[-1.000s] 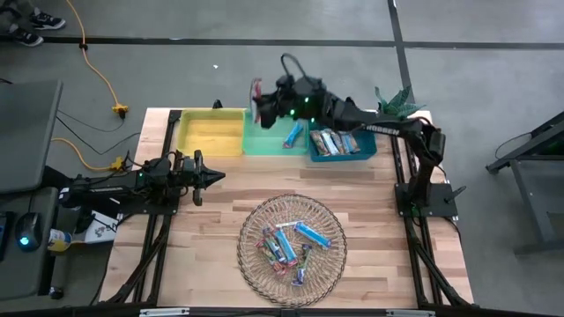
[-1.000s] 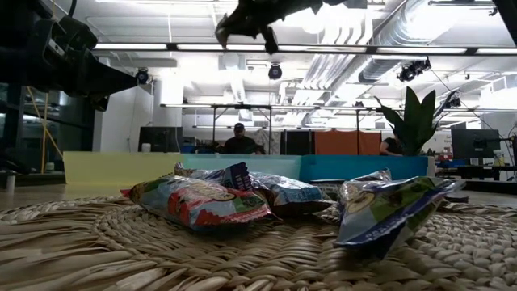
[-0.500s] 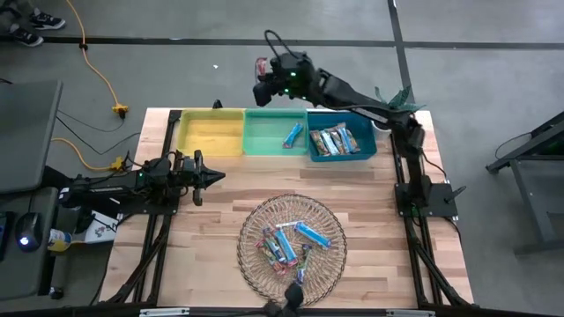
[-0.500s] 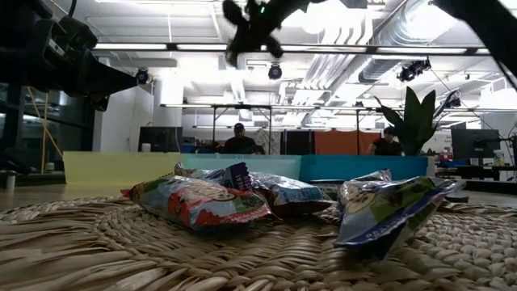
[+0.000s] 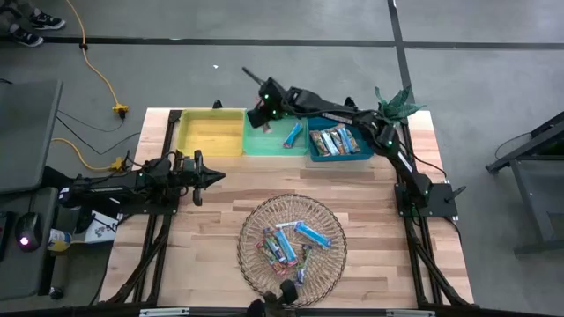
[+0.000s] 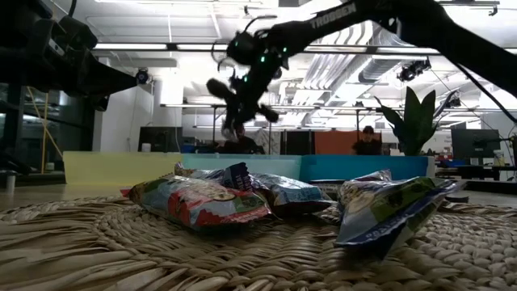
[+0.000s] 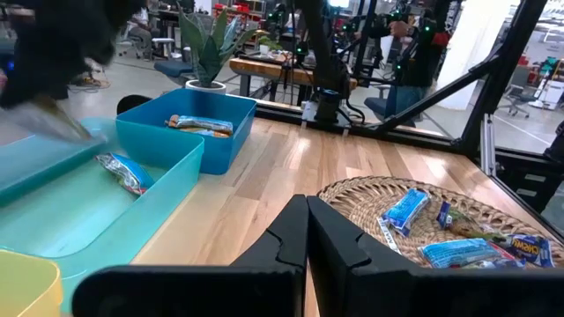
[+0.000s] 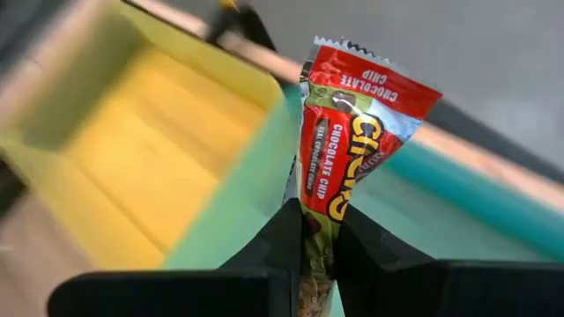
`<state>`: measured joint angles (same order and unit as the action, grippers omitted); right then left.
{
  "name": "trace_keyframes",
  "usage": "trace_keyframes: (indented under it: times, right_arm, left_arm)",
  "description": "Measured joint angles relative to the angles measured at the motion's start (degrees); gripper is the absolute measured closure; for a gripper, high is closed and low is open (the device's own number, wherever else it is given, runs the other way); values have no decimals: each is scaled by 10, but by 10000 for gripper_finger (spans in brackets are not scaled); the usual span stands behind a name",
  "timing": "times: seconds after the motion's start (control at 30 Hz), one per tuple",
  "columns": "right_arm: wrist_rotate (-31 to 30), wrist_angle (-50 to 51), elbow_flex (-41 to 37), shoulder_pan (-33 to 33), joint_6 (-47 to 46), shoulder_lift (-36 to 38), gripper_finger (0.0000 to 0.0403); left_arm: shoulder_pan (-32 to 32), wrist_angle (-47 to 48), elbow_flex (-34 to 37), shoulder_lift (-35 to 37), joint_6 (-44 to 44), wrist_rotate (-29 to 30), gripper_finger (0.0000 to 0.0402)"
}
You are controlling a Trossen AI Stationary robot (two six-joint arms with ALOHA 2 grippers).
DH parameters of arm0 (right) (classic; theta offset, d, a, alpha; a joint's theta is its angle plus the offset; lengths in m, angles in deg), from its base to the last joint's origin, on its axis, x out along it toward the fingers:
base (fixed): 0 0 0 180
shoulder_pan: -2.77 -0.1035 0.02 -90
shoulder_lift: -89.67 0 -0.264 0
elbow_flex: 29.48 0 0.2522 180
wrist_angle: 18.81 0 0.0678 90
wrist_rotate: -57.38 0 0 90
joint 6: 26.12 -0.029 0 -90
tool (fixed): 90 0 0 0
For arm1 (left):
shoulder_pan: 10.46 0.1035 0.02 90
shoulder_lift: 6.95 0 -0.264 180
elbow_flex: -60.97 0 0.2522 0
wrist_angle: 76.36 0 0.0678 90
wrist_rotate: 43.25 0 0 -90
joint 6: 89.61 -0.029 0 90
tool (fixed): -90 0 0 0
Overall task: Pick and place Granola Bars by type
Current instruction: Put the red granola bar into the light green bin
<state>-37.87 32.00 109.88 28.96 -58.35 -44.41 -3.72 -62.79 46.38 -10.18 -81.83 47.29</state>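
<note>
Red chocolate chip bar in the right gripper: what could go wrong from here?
The right gripper pinches the red bar only at its bottom end, so it may slip or swing. It hangs near the wall between the yellow bin and the green bin, so a release now might land it in the wrong one. The green bin already holds a blue bar, a different type.

right claw [image 5: 256, 113] clamped, arm outstretched; left claw [image 5: 211, 176] closed, raised
</note>
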Motion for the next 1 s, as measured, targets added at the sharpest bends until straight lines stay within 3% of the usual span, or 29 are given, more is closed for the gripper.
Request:
trace_keyframes:
  times: [0.37, 0.8, 1.0]
  right_arm:
    - [-63, 149, -14, 0, -34, -22, 357]
    - [-56, 159, -18, 0, -38, -22, 294]
    - [-9, 145, -18, 0, -35, -19, 289]
  left_arm:
    - [0, 0, 0, 0, 0, 0, 401]
    - [0, 0, 0, 0, 0, 0, 401]
    - [0, 0, 0, 0, 0, 0, 401]
